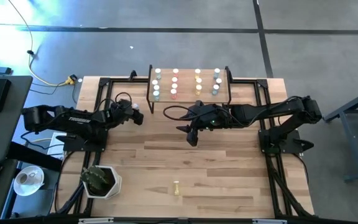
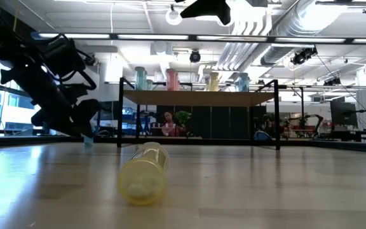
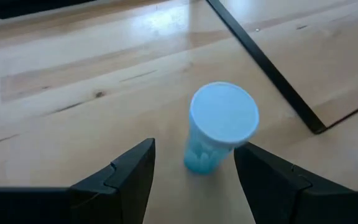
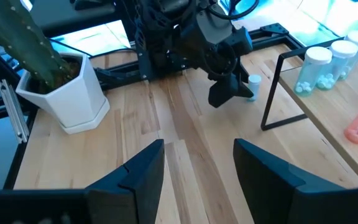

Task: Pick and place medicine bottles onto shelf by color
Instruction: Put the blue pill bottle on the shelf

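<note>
Blue bottle (image 3: 221, 127) stands upright on the worktop (image 1: 229, 168) just off the shelf (image 1: 190, 84) corner, left claw (image 3: 194, 180) open around it for pickup; right claw (image 4: 197, 171) open, empty, hovering mid-worktop; yellow bottle (image 2: 145, 173) lies toppled near the front edge.

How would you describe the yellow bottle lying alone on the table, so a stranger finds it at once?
Start from the shelf at the table's far edge, then cross the table to its near edge. There, right of the white planter, lies one yellow bottle. Unlike the bottles standing on the shelf, it lies on its side, alone.
</note>
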Available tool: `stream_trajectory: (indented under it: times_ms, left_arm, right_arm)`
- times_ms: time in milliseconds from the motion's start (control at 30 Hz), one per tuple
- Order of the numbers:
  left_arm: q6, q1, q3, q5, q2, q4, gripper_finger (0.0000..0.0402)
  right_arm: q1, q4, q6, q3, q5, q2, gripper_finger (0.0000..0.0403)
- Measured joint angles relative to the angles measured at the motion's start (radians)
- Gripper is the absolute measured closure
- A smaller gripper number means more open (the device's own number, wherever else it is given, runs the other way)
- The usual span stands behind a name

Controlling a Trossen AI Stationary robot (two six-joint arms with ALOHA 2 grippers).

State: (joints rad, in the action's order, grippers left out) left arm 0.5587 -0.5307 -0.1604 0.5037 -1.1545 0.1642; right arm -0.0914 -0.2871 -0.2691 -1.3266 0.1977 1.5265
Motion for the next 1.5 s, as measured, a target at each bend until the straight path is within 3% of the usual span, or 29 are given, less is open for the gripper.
stream_trajectory:
  times_ms: [633,1167,1367,1500]
  left_arm:
    - [-0.050,-0.079,0.000,-0.066,-0.199,0.212,0.0198]
    - [-0.066,-0.078,-0.001,-0.070,-0.208,0.218,0.0308]
    - [-0.092,-0.078,-0.003,-0.085,-0.207,0.210,0.0313]
    - [-0.095,-0.078,-0.004,-0.160,-0.189,0.175,0.0310]
  right_arm:
    - [0.000,0.000,0.000,0.000,-0.006,0.000,0.0219]
    - [0.000,0.000,0.000,0.000,-0.003,0.000,0.0219]
    - [0.000,-0.001,0.000,0.000,-0.003,0.000,0.0219]
    - [0.000,-0.001,0.001,0.000,0.001,0.000,0.0219]
